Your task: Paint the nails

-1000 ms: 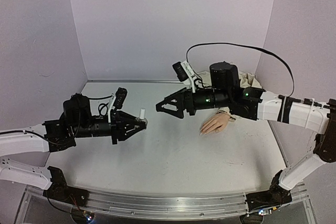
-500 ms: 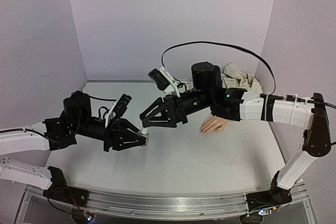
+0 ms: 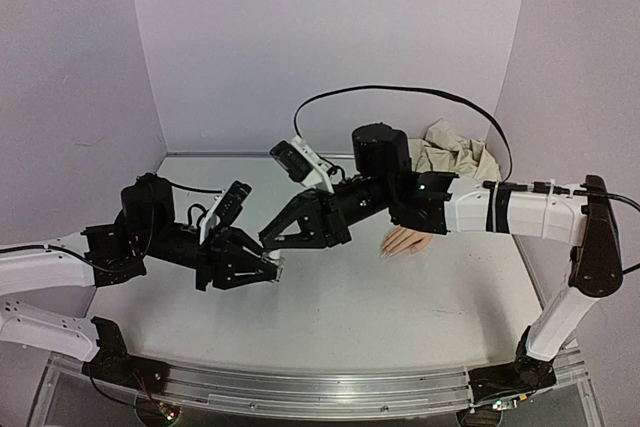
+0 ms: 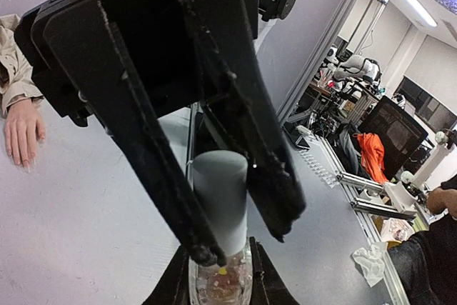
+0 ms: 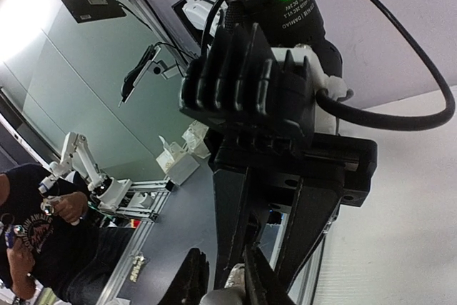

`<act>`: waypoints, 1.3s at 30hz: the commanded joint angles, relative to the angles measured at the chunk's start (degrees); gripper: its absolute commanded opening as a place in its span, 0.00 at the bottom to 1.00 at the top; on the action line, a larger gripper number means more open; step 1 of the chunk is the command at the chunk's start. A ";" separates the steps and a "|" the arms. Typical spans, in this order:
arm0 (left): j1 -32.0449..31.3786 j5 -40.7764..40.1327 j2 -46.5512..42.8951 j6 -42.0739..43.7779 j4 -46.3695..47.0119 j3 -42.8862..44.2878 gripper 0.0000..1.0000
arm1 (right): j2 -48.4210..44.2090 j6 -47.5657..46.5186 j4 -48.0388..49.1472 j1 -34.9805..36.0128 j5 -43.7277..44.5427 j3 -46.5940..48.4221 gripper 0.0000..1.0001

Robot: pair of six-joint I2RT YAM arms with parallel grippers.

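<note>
My left gripper (image 3: 268, 266) is shut on a small clear-whitish bottle (image 4: 220, 282) and holds it up above the table. Its grey-white cap (image 4: 221, 205) points toward the right arm. My right gripper (image 3: 268, 245) has reached across, and its black fingers (image 4: 150, 162) are shut on either side of that cap. In the right wrist view the cap (image 5: 227, 296) sits at the bottom edge between the right gripper (image 5: 226, 285) fingers. The pale mannequin hand (image 3: 406, 240) lies flat on the table, right of both grippers. Its nails (image 4: 26, 163) are tiny at the fingertips.
A crumpled beige jacket sleeve (image 3: 456, 157) runs from the mannequin's wrist to the back right corner. Lilac walls (image 3: 330, 37) close in the table at the back and sides. A metal rail (image 3: 300, 392) lines the near edge.
The right arm has swung left and down from above the mannequin hand to the bottle, and its jaws went from wide open to shut on the cap. The left gripper lowered slightly.
</note>
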 commanded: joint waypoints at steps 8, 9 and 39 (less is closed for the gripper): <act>0.08 -28.39 -2.05 8.81 2.99 1.89 0.00 | -1.26 -2.55 -1.22 0.32 10.44 1.12 0.00; 0.07 -33.77 -1.34 10.60 3.04 2.43 0.00 | -0.97 -2.88 -3.01 0.29 14.28 1.42 0.00; 2.82 -38.44 21.40 13.15 4.00 16.08 0.00 | 1.75 -3.73 -15.46 -15.66 23.78 9.66 0.89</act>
